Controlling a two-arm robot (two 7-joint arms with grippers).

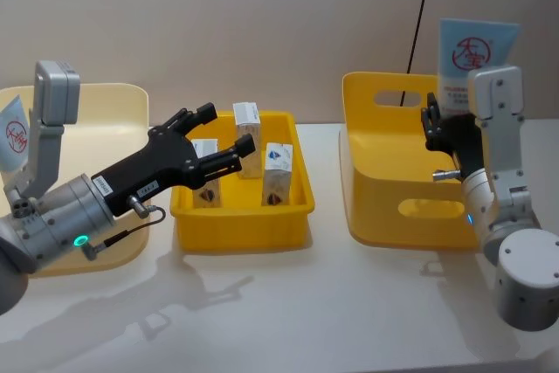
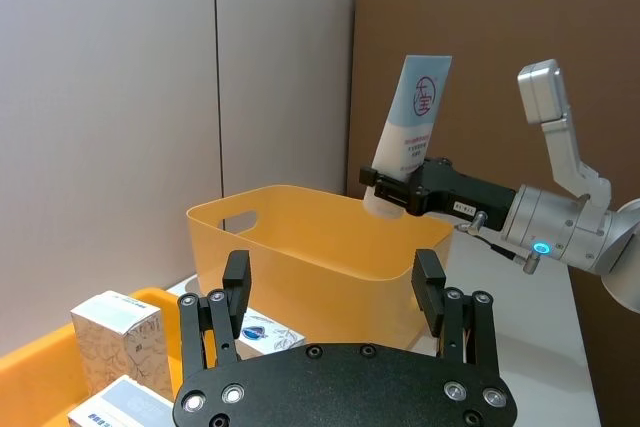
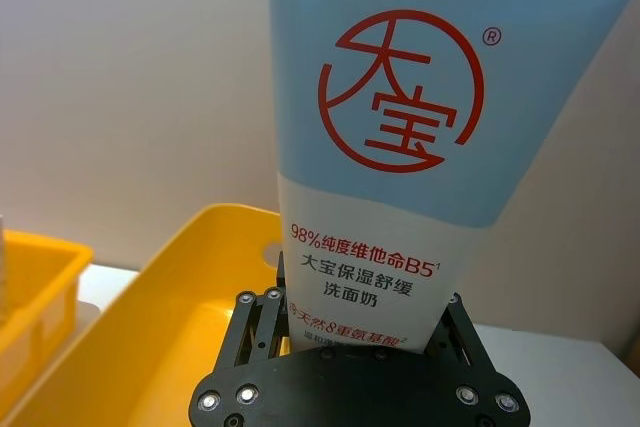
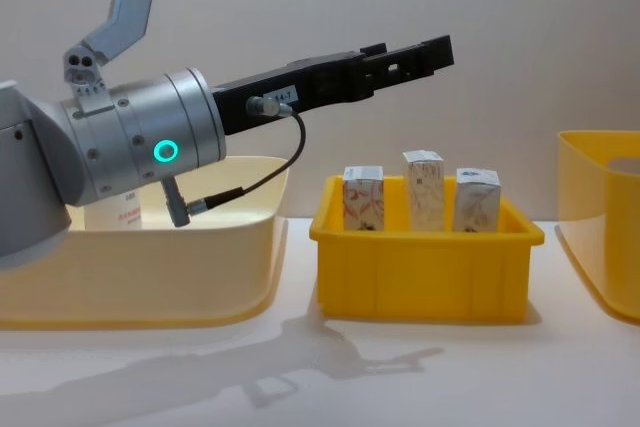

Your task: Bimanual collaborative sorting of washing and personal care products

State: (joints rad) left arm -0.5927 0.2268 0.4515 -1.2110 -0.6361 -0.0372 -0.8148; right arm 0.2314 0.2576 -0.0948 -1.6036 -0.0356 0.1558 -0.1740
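My right gripper (image 1: 434, 128) is shut on the lower end of a tall pale-blue-and-white squeeze tube (image 1: 476, 58) with a red circled mark. It holds the tube (image 3: 380, 147) upright above the deep yellow bin (image 1: 393, 172) at the right. My left gripper (image 1: 223, 135) hangs open and empty over the small yellow tray (image 1: 244, 224). Three white cartons (image 4: 423, 187) with brownish and blue print stand upright in that tray (image 4: 430, 257). A second tube (image 1: 13, 133) stands in the pale yellow bin (image 1: 96, 102) at the far left.
The tray sits in the middle of the white table, between the two bins. In the chest view my left forearm crosses above the left bin (image 4: 150, 267). A dark seam runs down the wall behind the right bin.
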